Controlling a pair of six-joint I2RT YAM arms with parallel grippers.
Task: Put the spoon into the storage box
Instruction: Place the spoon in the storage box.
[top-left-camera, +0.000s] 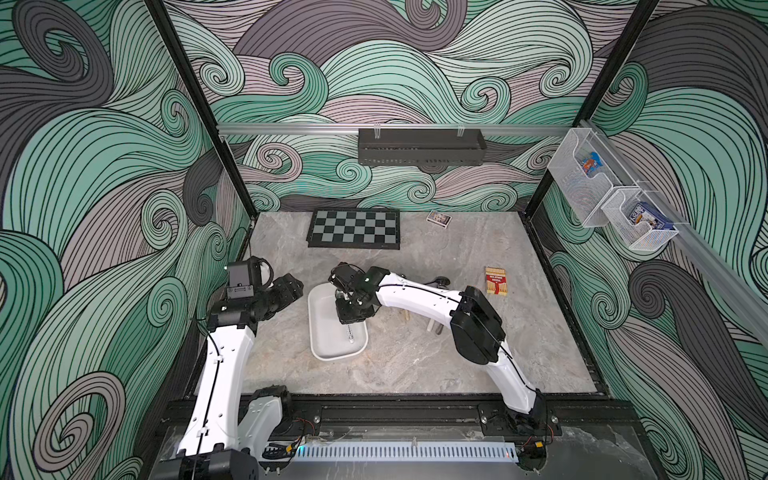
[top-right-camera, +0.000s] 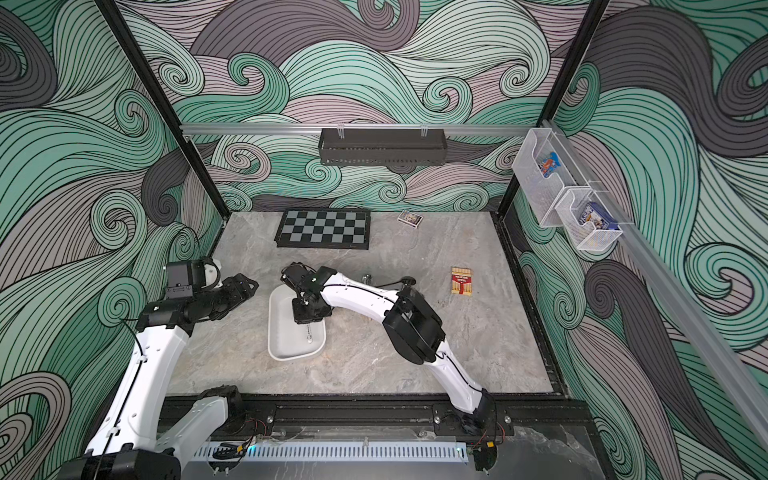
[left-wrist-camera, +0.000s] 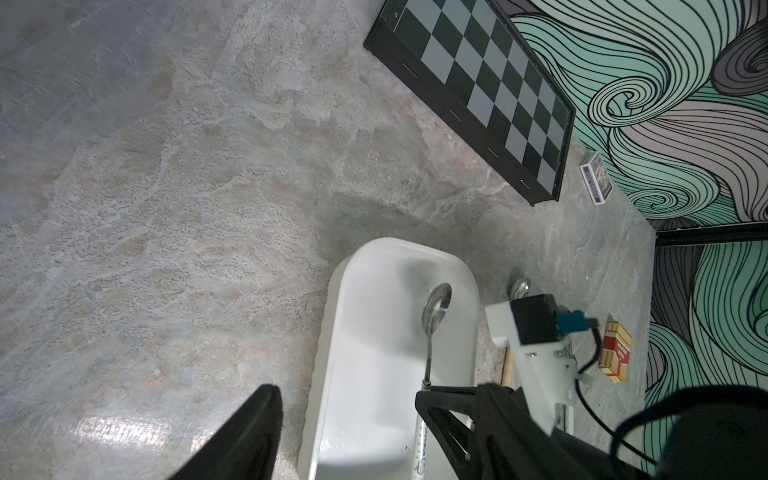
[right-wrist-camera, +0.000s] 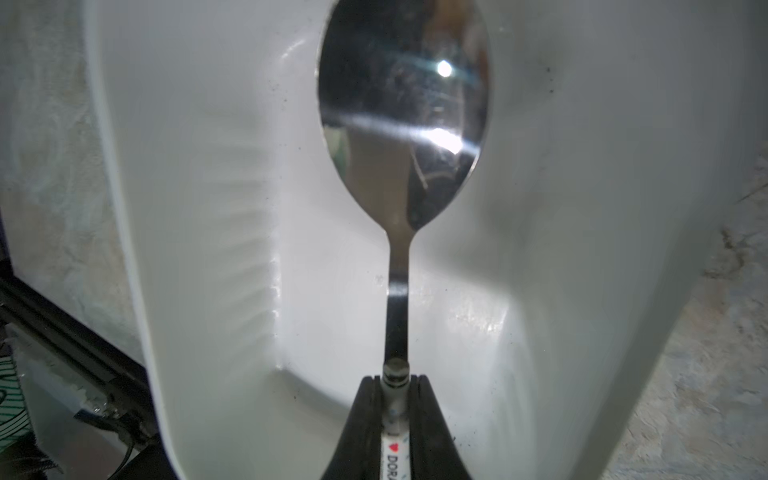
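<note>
**Spoon gripped over the white tub**

At the right gripper (right-wrist-camera: 395, 380): jaws pinched hard on the white printed handle of the shiny metal spoon (right-wrist-camera: 397, 249), just behind its small metal collar. Bowl end pointing far, handle end pointing near, lengthwise along the storage box (top-left-camera: 316, 328), a white, ribbed-walled, rounded-rectangular plastic tub. In both top views, inside the tub's outline and nearer its right wall. Whether touching the tub's floor: impossible to tell. Reached in from the right on a white-and-black arm bent low over the grey marbled tabletop (top-left-camera: 415, 365).

Just left of the tub's far-left corner: the left gripper (top-right-camera: 252, 286), jaws spread wide, nothing between them, clear of the rim.

Just beyond the tub's far-right corner, on the tabletop: the bowl of a second metal utensil (left-wrist-camera: 521, 286), the rest partly hidden by the right arm. Farther right: a flat red-and-yellow cardboard packet (top-left-camera: 496, 281).

Along the far edge of the tabletop: a black-and-grey chessboard (top-left-camera: 355, 228) lying flat, and to its right a small printed card box (top-left-camera: 439, 218).

On the far wall's rail: a long black perforated tray (top-left-camera: 419, 145). On the right wall's rail: a far white wire-mesh basket (top-left-camera: 577, 195) and a near white wire-mesh basket (top-left-camera: 648, 243), each with a coloured packet inside.
</note>
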